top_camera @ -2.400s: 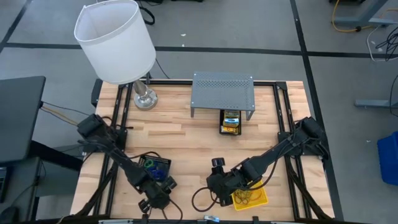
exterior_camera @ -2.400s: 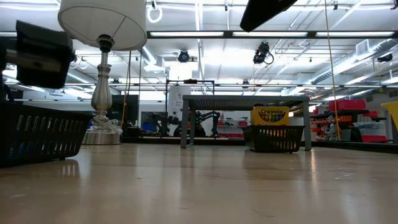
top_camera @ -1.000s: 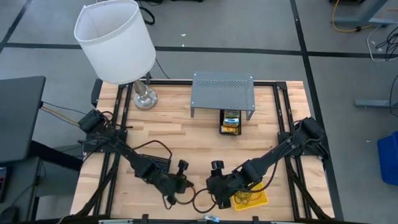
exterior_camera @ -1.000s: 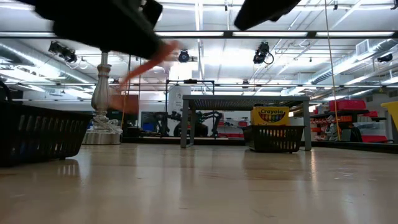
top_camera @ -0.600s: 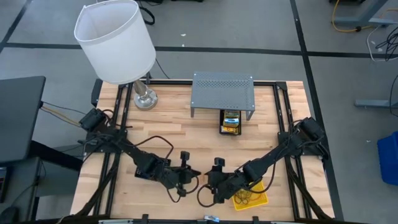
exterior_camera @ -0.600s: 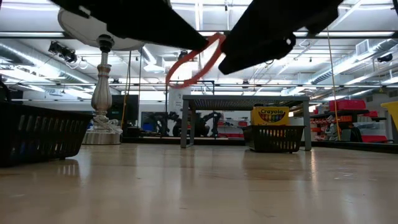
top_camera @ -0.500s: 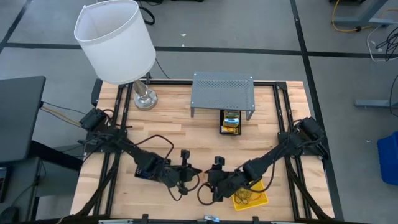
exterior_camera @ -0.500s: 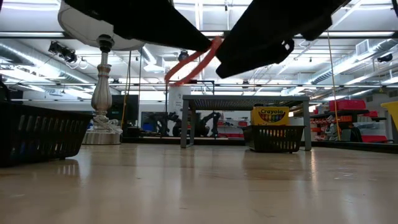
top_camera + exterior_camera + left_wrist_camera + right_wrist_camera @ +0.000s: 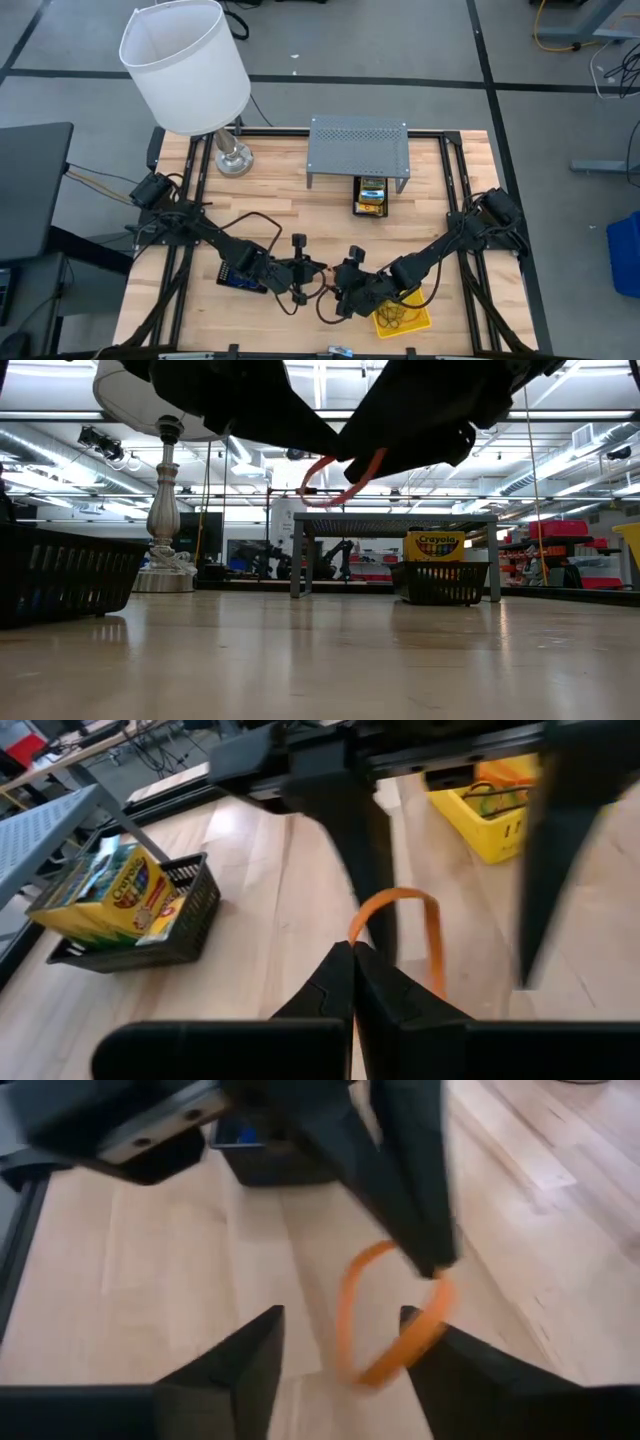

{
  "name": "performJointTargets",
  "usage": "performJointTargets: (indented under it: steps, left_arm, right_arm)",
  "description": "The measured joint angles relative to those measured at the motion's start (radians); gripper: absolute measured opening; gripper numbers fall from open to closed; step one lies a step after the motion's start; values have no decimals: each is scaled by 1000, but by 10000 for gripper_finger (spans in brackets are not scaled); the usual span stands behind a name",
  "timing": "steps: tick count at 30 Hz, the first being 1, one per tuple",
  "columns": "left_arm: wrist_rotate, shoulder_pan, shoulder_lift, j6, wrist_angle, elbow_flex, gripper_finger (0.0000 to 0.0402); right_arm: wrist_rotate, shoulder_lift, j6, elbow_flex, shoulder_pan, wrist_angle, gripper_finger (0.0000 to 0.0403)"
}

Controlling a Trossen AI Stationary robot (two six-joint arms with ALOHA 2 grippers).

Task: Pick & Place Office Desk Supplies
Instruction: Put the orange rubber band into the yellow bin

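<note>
An orange rubber band (image 9: 338, 478) hangs in the air between my two grippers, near the middle of the table's near edge. My left gripper (image 9: 318, 270) is shut on it. My right gripper (image 9: 338, 283) faces it, open, with a finger on either side of the loop (image 9: 385, 1325); I cannot tell whether they touch. A black mesh tray (image 9: 240, 277) holding blue bands sits under the left arm. A yellow tray (image 9: 405, 316) with more bands lies beneath the right arm. A crayon box (image 9: 371, 192) stands in a second black mesh tray below the grey shelf. My left gripper pinches one end of the orange band (image 9: 362, 925) between its shut fingertips (image 9: 435, 1258). It comes in about level from the table's left. The band is lifted clear of the table, and its free loop sticks out past the fingertips toward the right gripper.
The grey perforated shelf (image 9: 358, 148) stands at the far middle with the crayon tray (image 9: 440, 582) under its front. A lamp (image 9: 185, 65) with a white shade rises at the far left. Bare wood lies between the shelf and both grippers.
My left gripper has carried the orange band from over the black tray toward the table's right, up to the right gripper, having closed on it. The right gripper has edged slightly toward it. The band now hangs between the right gripper's open fingers.
</note>
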Motion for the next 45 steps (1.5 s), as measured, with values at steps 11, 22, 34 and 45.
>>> performJointTargets:
  steps: [11,22,34,45]
  left_arm:
    - [62,-9,0,26,0,0,1]
    - [304,-38,-33,49,4,2,61]
    - [846,-42,-217,197,223,1,98]
    - [648,20,-527,155,586,-460,99]
  right_arm:
    - [-35,0,8,0,-12,-28,13]
    - [-115,0,19,0,-22,-48,3]
    - [-123,0,-7,0,-18,-48,1]
    - [-126,0,-8,0,1,-45,0]
